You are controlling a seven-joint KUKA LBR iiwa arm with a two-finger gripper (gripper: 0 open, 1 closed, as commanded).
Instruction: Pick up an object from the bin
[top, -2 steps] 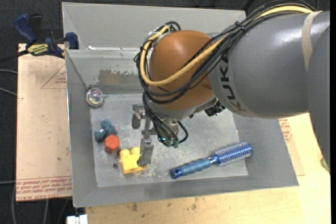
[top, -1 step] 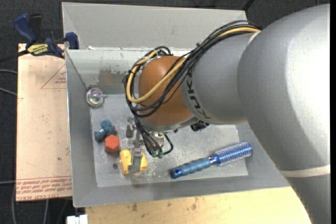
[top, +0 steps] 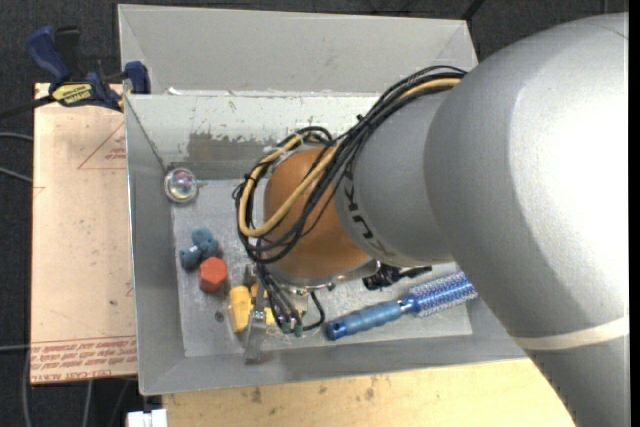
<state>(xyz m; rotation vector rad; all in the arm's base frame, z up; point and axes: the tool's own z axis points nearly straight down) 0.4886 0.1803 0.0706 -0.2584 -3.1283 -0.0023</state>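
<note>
The hand (top: 258, 320) is low in the grey metal bin (top: 150, 215), just left of the blue plastic hairbrush (top: 400, 310), beside a small yellow plastic piece (top: 240, 305). Whether the hand is apart or together cannot be told. A small orange-red block (top: 212, 273) lies farther left of the hairbrush.

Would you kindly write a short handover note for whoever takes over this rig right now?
End effector: low at the bin's front left, right beside a small yellow piece; grip state unreadable.
Nearby: orange-red block, blue-grey piece, clear ball along the left wall; blue brush along the front.
Done: the reach down into the bin.
Left: a confirmed grasp, then the lift out.
</note>
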